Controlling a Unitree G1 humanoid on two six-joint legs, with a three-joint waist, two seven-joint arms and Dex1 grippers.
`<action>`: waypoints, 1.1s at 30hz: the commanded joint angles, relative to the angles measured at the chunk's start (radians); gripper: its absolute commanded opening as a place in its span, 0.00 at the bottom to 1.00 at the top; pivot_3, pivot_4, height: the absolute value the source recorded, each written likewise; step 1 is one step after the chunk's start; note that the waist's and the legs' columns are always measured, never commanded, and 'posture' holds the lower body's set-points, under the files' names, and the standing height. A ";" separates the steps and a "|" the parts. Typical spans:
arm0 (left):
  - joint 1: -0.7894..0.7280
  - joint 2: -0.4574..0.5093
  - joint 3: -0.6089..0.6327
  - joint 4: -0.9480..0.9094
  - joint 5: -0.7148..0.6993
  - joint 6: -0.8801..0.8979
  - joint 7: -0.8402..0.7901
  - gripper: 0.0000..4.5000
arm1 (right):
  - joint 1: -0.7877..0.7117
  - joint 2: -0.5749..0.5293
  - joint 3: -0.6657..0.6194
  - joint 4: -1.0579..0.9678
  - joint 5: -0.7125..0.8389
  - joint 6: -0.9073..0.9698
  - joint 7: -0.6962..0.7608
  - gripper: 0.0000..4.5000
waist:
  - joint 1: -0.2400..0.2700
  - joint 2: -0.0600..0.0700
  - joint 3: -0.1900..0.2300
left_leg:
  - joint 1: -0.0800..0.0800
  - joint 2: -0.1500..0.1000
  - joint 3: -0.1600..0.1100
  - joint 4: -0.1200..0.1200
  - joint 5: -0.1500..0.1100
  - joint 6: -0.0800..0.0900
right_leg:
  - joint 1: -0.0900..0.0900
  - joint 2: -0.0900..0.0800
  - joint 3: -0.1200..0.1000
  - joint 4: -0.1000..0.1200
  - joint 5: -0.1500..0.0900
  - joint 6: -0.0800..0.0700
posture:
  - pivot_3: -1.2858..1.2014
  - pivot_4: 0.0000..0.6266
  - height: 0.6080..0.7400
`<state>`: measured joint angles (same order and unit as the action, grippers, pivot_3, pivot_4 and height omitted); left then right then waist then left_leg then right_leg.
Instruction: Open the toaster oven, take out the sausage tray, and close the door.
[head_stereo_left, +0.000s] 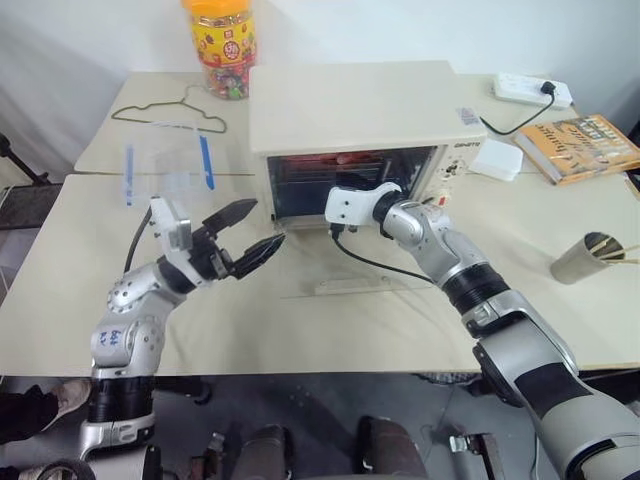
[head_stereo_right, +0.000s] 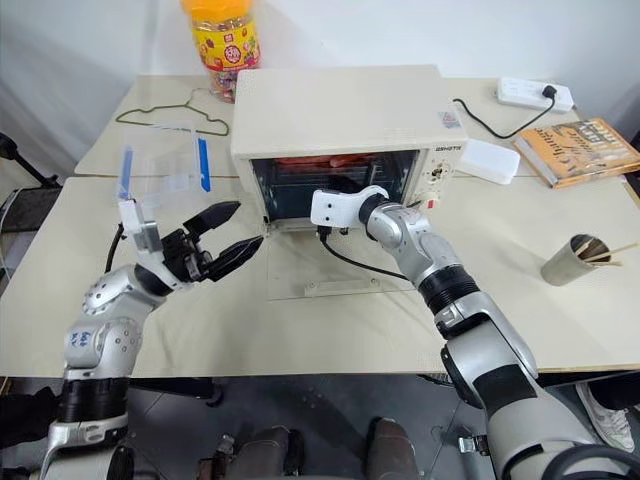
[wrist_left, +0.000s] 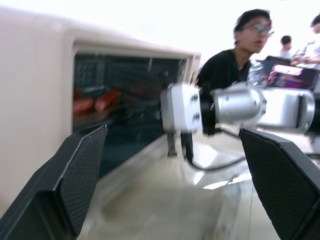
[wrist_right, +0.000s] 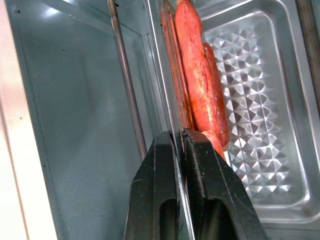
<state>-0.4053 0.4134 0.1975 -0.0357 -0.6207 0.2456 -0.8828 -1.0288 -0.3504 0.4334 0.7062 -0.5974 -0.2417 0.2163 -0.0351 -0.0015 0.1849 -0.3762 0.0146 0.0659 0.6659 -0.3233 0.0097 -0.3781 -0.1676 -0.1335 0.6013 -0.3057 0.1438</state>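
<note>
Sausages (wrist_right: 200, 80), several, on one sausage tray (wrist_right: 260, 100).

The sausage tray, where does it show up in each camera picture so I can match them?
Left eye view: sausage tray inside the open toaster oven, behind the right gripper.
Right eye view: tray at, same spot inside the oven.
Left wrist view: sausages on the tray in the dark cavity.
Right wrist view: tray rim pinched by the right gripper.
Shared landmark: the oven's cavity.
</note>
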 joint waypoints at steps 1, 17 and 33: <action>-0.051 -0.001 0.003 0.043 -0.009 -0.014 -0.022 1.00 | -0.039 -0.012 -0.041 -0.082 0.026 -0.037 -0.008 0.00 | -0.001 0.000 0.000 | 0.000 0.000 0.000 0.000 0.000 0.000 | 0.000 0.000 0.000 0.000 0.000 0.000 | 0.52 0.24 1.00; -0.253 0.002 0.006 0.249 0.001 -0.026 -0.066 1.00 | 0.088 -0.095 -0.067 -0.384 0.086 -0.051 0.222 0.00 | -0.018 0.000 0.000 | -0.003 0.000 0.000 -0.001 0.000 0.000 | -0.004 0.000 -0.001 0.001 0.000 0.000 | 0.52 0.24 1.00; -0.294 0.016 -0.012 0.363 0.027 -0.007 -0.122 1.00 | 0.513 -0.182 -0.166 -0.979 0.062 0.163 0.356 0.00 | 0.009 -0.001 0.000 | -0.003 0.000 0.002 0.001 0.000 0.000 | -0.004 0.000 0.000 0.001 0.000 0.000 | 0.52 0.24 1.00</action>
<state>-0.6722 0.4291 0.1769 0.3243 -0.5986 0.2417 -1.0053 -0.5100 -0.5272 0.3105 -0.1725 -0.5518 -0.0801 0.5812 -0.0258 -0.0021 0.1851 -0.3792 0.0144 0.0684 0.6681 -0.3233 0.0097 -0.3817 -0.1675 -0.1332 0.6025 -0.3057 0.1439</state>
